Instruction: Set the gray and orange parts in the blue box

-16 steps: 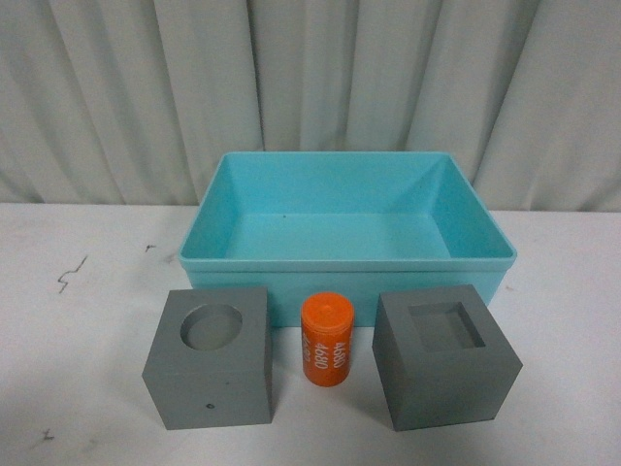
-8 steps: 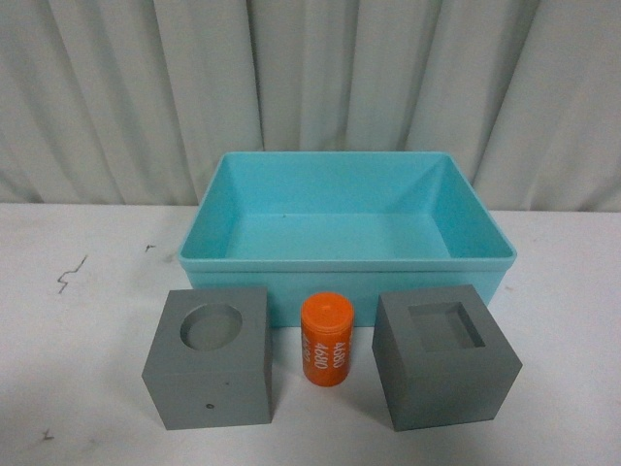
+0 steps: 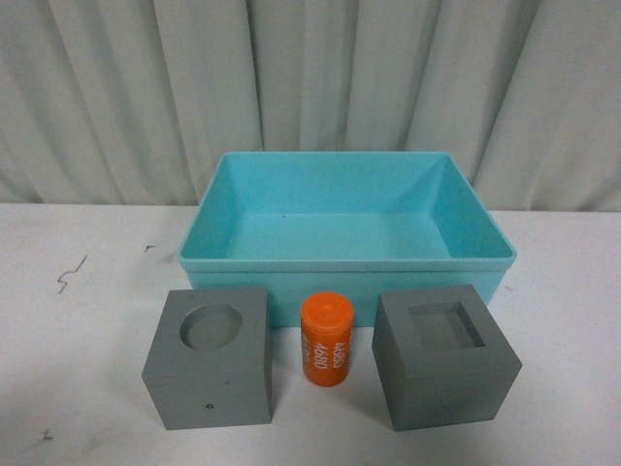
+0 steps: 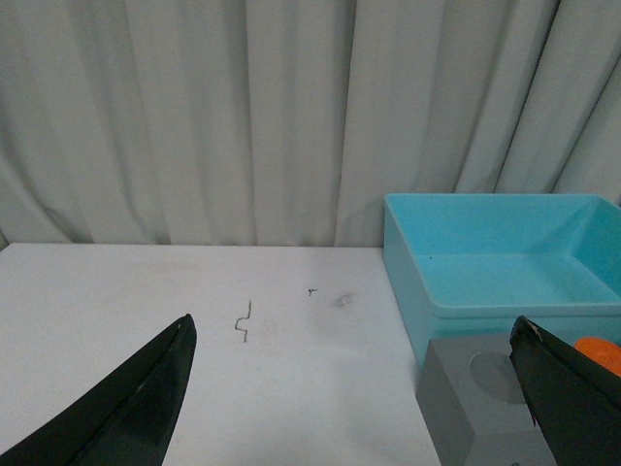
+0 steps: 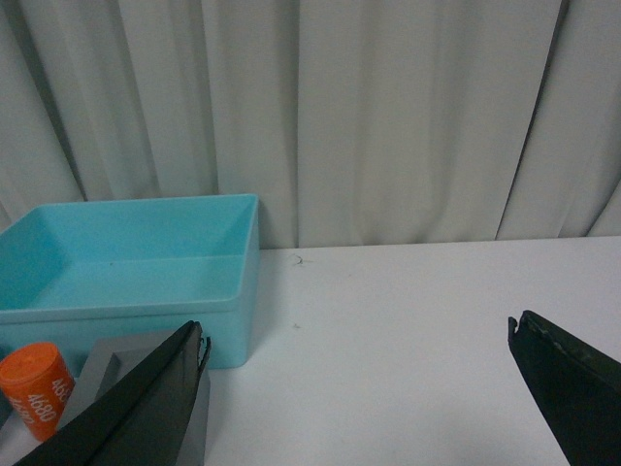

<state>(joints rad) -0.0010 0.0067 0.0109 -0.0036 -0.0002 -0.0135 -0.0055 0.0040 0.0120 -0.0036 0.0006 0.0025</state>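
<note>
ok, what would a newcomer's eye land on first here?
The blue box, empty, sits centred before the curtain. In front of it the bright orange cylinder stands upright between the round-recess cube on the left and the square-recess cube on the right.

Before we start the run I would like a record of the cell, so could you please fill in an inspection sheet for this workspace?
Surface: white table, with small dark scribble marks on its left side.
Job's things: blue box at the back, no parts inside. In front of it, left to right: gray cube with round recess, upright orange cylinder with white numbers, gray cube with square recess. All three stand on the table outside the box, apart from each other.
Clutter: nothing seen.
Grippers: left gripper and right gripper are both open and hold nothing.
Cables: nothing seen.
Surroundings: pale pleated curtain behind the table.
</note>
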